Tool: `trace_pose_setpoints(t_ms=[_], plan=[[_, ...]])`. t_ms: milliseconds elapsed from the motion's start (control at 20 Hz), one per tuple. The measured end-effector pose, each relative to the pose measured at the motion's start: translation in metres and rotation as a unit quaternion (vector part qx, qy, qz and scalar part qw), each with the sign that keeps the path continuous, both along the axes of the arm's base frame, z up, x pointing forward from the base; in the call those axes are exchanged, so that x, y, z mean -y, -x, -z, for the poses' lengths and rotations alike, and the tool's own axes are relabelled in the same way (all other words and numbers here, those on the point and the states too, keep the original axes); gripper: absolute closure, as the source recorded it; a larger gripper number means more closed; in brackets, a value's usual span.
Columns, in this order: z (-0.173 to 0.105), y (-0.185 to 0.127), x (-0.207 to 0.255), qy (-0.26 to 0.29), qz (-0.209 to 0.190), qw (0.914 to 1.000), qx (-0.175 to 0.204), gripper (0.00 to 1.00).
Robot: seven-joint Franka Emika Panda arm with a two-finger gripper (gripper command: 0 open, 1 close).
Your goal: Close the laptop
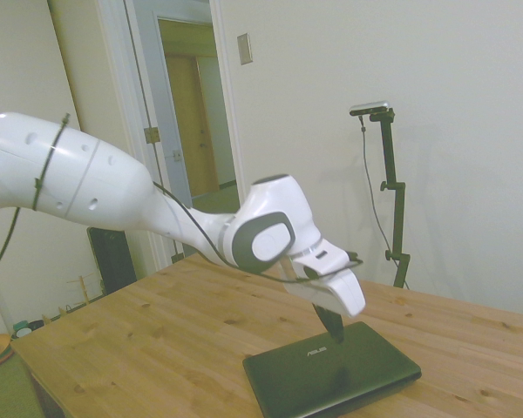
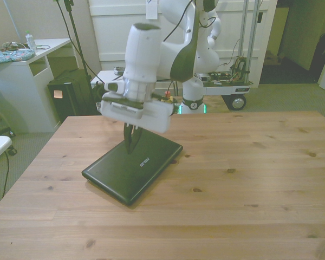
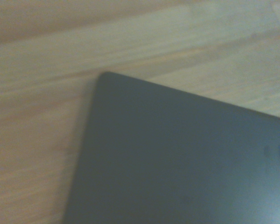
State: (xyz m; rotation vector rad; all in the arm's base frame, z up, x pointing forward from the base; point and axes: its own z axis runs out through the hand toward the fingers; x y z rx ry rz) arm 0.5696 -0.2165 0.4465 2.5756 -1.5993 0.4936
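Laptop [image 1: 331, 370] lies flat on the wooden surface [image 1: 139, 340], lid down, ASUS logo [image 1: 315, 352] facing up. In the front view it sits diagonal, toward the front view's left of centre, one corner pointing at the near edge. No gap visible between lid and base in either the side or the front view, so I'd judge it effectively shut.

Claw [image 2: 132, 142] is straight above the lid, near the logo end. Fingers look pressed together into one dark point, holding nothing. Tip appears to be at or just above the lid; can't tell from these views whether it's touching. Wrist view is blurry: only a rounded lid corner [image 3: 107, 79] and bare wood beside it.

How to finish this cleanly:
- If any hinge gap remains, press straight down, not sideways. The laptop is slim and loose on smooth wood, so lateral force will probably just slide it.
- Keep contact light. A narrow fingertip on a matte lid concentrates load over the screen.
- Better to press toward the lid's free edge than next to the hinge. I can't tell which edge is the hinge from here.
- Then lift vertically so the tip doesn't drag or scratch the lid.

Risk: overtravel downward. Stop at first resistance.
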Motion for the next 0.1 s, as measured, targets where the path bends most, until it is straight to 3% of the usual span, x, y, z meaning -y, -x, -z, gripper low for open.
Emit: trace_pose_setpoints(t_ms=[100], plan=[[-0.039,0.008,-0.028,-0.008,-0.017,0.9998,0.007,1.00]])
